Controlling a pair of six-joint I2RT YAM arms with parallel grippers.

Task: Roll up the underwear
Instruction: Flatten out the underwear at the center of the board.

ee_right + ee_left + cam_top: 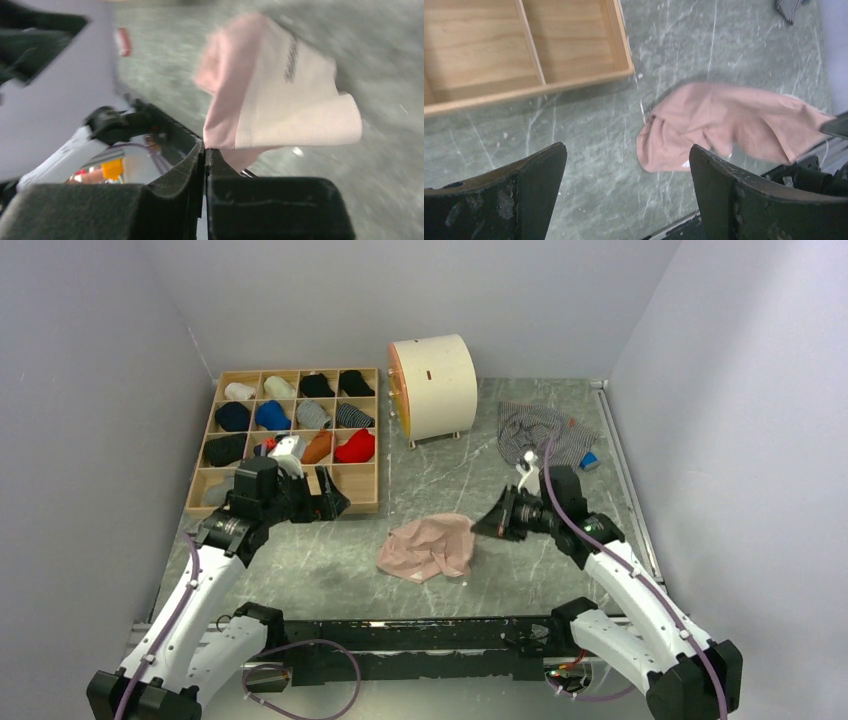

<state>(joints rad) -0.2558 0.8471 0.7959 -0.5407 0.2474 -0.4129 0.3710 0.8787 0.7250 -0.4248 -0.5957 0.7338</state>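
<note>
The right gripper (205,150) has its fingers pressed flat together, with the pink underwear's (428,546) edge right at their tips; whether it is pinched cannot be told. That cloth lies crumpled, one flap folded over, to the right of the left gripper (626,150). This gripper's fingers stand wide apart, holding nothing, at the tray's (379,440) near edge. The tray's far rows hold rolled garments (354,447) in white, black, blue and red. The cells under the left gripper show bare wood. The striped underwear (535,428) lies rumpled just beyond the right gripper.

Crumpled pink underwear (428,547), rumpled striped underwear (525,425)
</note>
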